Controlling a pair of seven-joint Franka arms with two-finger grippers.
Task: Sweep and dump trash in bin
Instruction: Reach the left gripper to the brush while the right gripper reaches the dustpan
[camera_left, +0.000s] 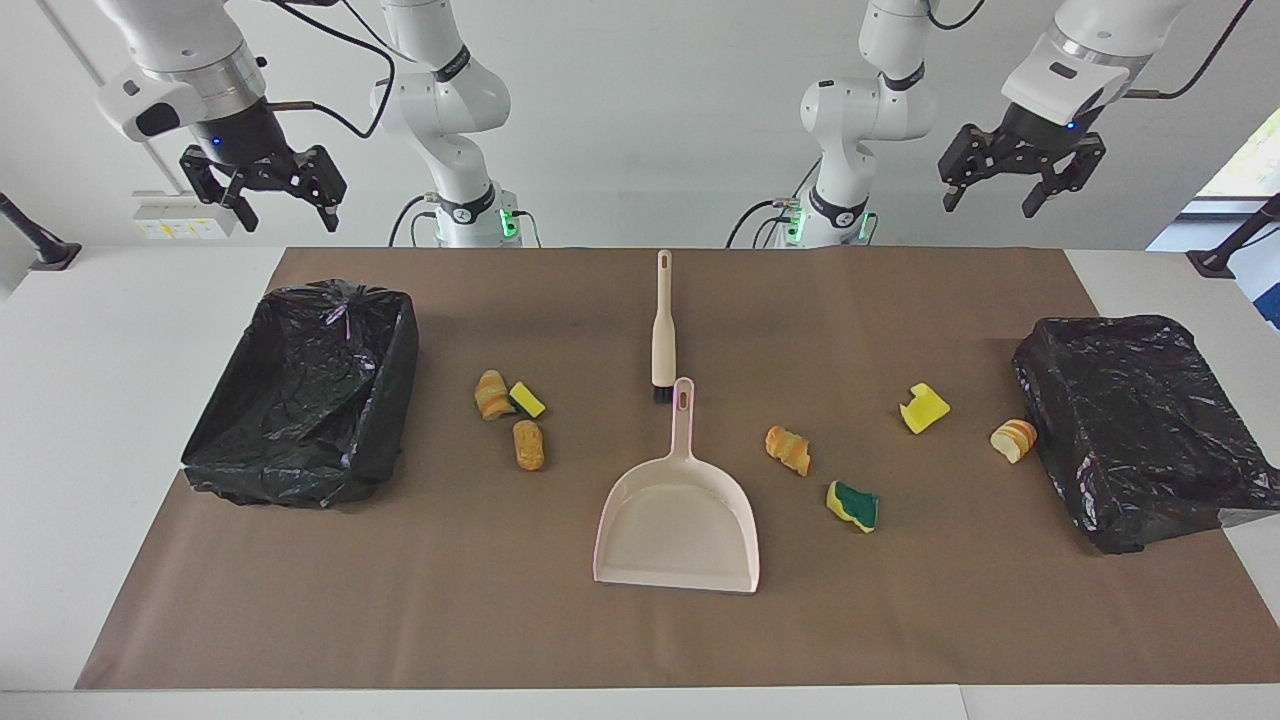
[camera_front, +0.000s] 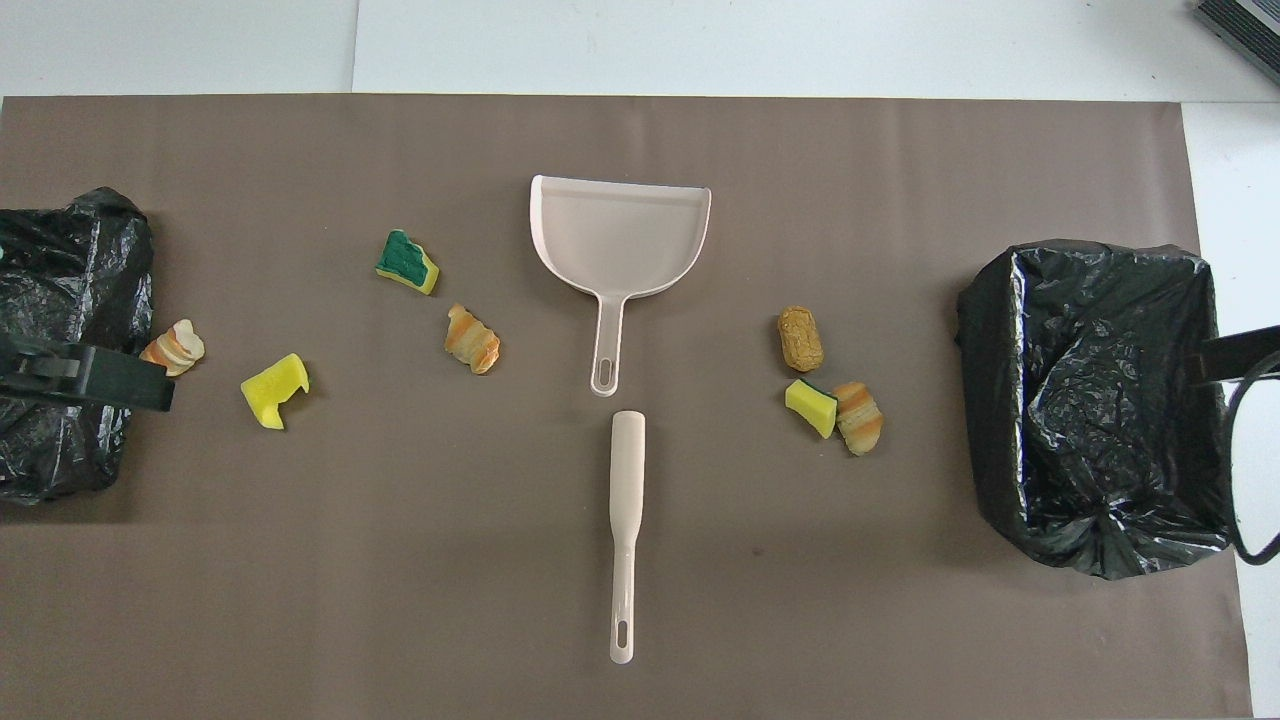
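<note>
Brown mat (camera_left: 600, 620) covers the white table (camera_left: 110, 420), and everything lies on it. Count: two bins, one dustpan, one brush, seven scraps. One black-lined bin (camera_left: 305, 395) sits at my right arm's end, the second bin (camera_left: 1140, 430) at my left arm's end. Dustpan (camera_left: 680, 510) lies flat mid-mat, handle pointing toward me; brush (camera_left: 663, 325) lies in line with it, nearer to me, bristle end just beside the dustpan's handle tip. Trash is in two groups. Toward the right arm's end, three pieces: striped bread chunk (camera_left: 490, 394) touching a yellow sponge (camera_left: 527, 399), and a tan chunk (camera_left: 528, 444) just beside them, farther from me. Toward the left arm's end, four pieces: orange chunk (camera_left: 788, 449) near the dustpan, green-backed sponge (camera_left: 853, 505) farther from me, notched yellow sponge (camera_left: 924, 408), and a pale bread slice (camera_left: 1014, 440) touching the second bin's wall. No scrap is in either bin or in the dustpan. My right gripper (camera_left: 280, 200) hangs high over the first bin's end, fingers spread wide, holding nothing. My left gripper (camera_left: 1000, 188) hangs high over the second bin's end, also spread wide and empty. Right arm waits; left arm is moving.
</note>
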